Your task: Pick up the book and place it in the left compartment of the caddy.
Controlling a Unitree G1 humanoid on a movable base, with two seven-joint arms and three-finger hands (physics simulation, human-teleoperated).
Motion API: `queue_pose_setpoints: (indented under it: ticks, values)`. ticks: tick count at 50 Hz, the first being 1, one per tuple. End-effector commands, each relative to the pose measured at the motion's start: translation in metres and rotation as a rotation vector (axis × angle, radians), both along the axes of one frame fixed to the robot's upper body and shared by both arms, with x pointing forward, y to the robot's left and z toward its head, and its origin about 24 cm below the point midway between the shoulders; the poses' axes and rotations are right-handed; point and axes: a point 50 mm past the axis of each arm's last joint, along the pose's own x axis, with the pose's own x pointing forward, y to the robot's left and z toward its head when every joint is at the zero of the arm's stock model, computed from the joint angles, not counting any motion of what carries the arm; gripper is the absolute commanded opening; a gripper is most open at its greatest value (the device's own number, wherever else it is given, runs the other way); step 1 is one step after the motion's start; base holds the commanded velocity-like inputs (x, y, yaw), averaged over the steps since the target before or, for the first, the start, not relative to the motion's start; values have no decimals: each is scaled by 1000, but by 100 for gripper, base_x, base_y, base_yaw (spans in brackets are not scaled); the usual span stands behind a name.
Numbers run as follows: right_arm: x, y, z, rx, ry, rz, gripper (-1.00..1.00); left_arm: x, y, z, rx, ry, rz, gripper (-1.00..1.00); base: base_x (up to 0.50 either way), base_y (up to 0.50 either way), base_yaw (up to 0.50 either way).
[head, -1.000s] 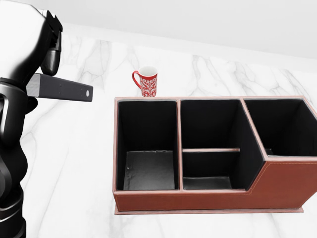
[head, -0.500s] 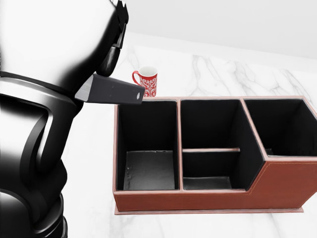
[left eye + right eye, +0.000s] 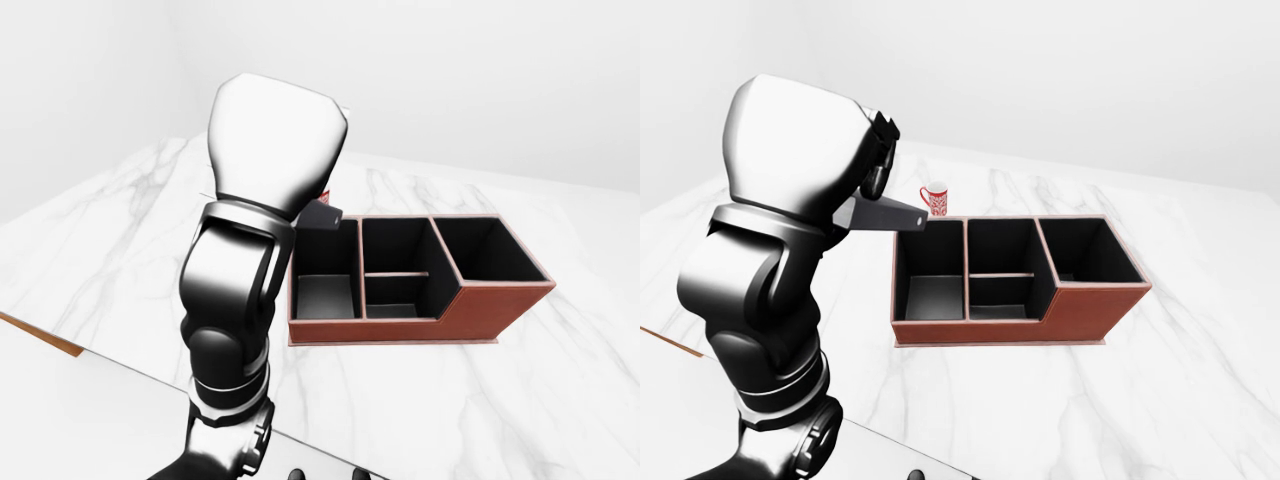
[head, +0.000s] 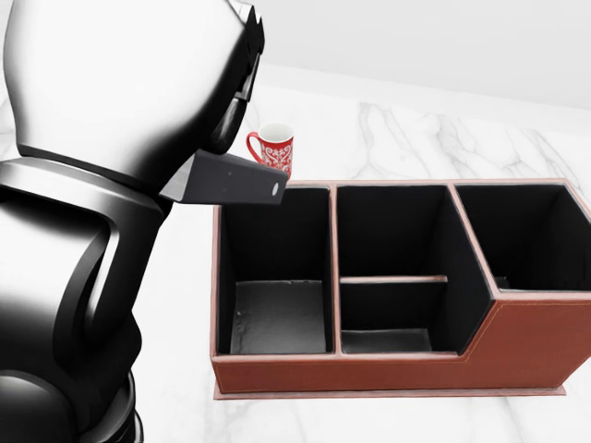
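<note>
Above the caddy's [image 4: 388,374] upper-left corner in the head view, the dark grey book [image 4: 235,180] juts flat from under the left hand [image 4: 231,88], its tip over the rim of the left compartment [image 4: 277,314]. Whether the fingers are clamped on it cannot be told; the bulky white-and-black arm [image 4: 83,231] hides them. Only the right-eye view shows the whole arm beside the caddy and the red patterned mug [image 3: 935,198] clear of it on the marble tabletop [image 3: 1160,370]. Seen from the left eye, the arm covers the mug and most of the book.
</note>
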Motion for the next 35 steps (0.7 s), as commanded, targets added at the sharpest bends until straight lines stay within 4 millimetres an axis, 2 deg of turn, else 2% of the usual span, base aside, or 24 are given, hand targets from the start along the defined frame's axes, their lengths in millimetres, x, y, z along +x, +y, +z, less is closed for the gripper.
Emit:
queue_pose_setpoints:
  ticks: [1,26,35]
  values:
    - [-1,0,1,-3,-2,-3,100,-3,-1,2,-2,-45,1,-100,0,0,0]
    - [-1,-1,1,-2,-1,-8,100,0,1,-2,-2,-39,7,-100,0,0,0]
    - [-4,0,5,-13,-10,-16,100,4,-13,-10,18,-15,-13,-100,0,0,0]
